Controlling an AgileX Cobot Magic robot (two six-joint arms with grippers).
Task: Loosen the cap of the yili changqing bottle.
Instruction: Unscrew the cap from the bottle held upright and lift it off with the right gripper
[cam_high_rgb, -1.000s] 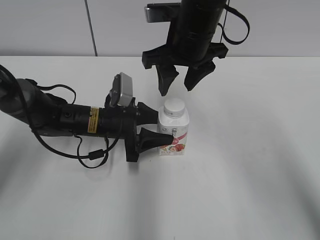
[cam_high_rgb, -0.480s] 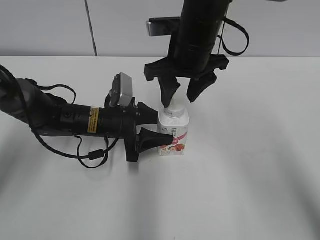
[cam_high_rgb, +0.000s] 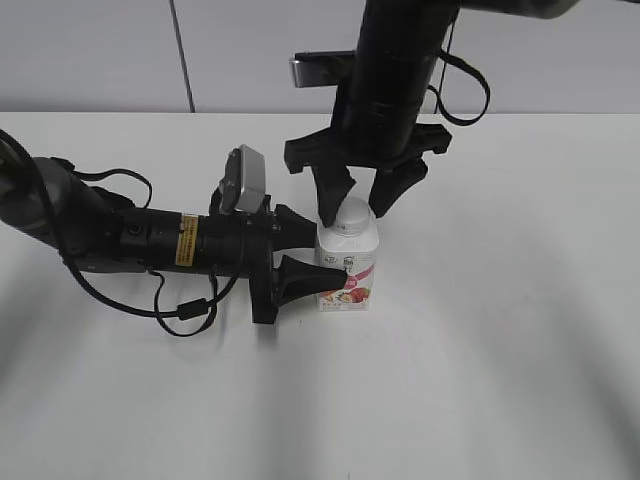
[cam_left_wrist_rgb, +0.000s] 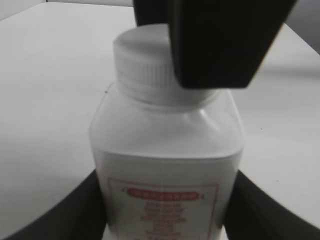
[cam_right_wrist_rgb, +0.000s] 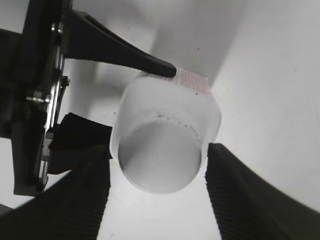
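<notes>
A: Where is the yili changqing bottle (cam_high_rgb: 347, 268)?
B: Upright on the table (cam_high_rgb: 500, 350), clamped between the left gripper (cam_high_rgb: 312, 255) fingers.
A: And the cap (cam_right_wrist_rgb: 159, 156)?
B: Between the spread right gripper (cam_high_rgb: 362, 203) fingers, ungrasped; one finger (cam_left_wrist_rgb: 220, 45) partly hides it.

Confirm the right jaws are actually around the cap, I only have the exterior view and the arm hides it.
Observer: Right wrist view shows the cap between the two fingers of the right gripper, a gap on each side, so not clamped yet.
Operator: Is the bottle held?
Observer: Left wrist view shows the left gripper jaws flanking the yili changqing bottle low on both sides of its body.
Operator: Bottle upright?
Observer: In the left wrist view it stands straight, and the cap sits level on the neck.
</notes>
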